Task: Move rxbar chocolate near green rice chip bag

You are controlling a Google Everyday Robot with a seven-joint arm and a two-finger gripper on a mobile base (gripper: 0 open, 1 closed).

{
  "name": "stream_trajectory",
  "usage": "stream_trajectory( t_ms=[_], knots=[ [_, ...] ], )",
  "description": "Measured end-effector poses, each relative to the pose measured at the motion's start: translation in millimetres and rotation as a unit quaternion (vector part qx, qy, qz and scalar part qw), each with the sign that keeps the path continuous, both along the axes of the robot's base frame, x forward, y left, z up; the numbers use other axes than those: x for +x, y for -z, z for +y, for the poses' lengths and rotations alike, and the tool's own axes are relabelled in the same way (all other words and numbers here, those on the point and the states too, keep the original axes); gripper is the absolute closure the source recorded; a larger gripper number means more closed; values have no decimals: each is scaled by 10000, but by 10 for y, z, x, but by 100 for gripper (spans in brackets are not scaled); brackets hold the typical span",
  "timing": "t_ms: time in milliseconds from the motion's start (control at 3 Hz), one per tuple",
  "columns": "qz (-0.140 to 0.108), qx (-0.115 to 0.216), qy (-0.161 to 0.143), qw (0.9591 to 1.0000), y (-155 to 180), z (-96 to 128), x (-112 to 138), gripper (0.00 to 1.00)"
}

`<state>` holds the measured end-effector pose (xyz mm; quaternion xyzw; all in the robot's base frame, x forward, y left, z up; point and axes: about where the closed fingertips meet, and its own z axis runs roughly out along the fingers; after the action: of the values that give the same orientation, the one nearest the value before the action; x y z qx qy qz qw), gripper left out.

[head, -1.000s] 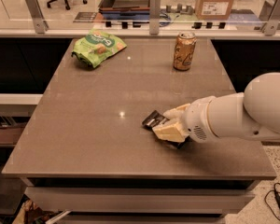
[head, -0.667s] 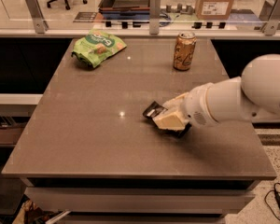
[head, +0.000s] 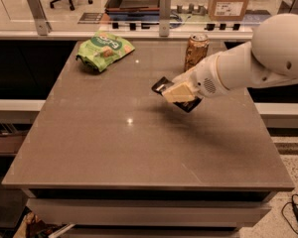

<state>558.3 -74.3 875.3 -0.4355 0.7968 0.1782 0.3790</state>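
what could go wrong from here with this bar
The gripper, over the table, holds the rxbar chocolate with both ends sticking out, so it may twist or slip. The can close behind it could get knocked. A low approach might shove the green rice chip bag.

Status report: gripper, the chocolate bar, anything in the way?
Gripper shut on rxbar chocolate, lifted over the table, right of centre. Green rice chip bag far left, apart from the bar. Tan can behind the gripper, off the line to the bag.
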Motion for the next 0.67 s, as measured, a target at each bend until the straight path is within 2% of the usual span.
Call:
stream_trajectory(
  t_ms=[333,667],
  knots=[
    [-251,-234,261,9991,-176,108,292,100],
    [-494,-621,505,9956,-338,341,594,100]
  ],
)
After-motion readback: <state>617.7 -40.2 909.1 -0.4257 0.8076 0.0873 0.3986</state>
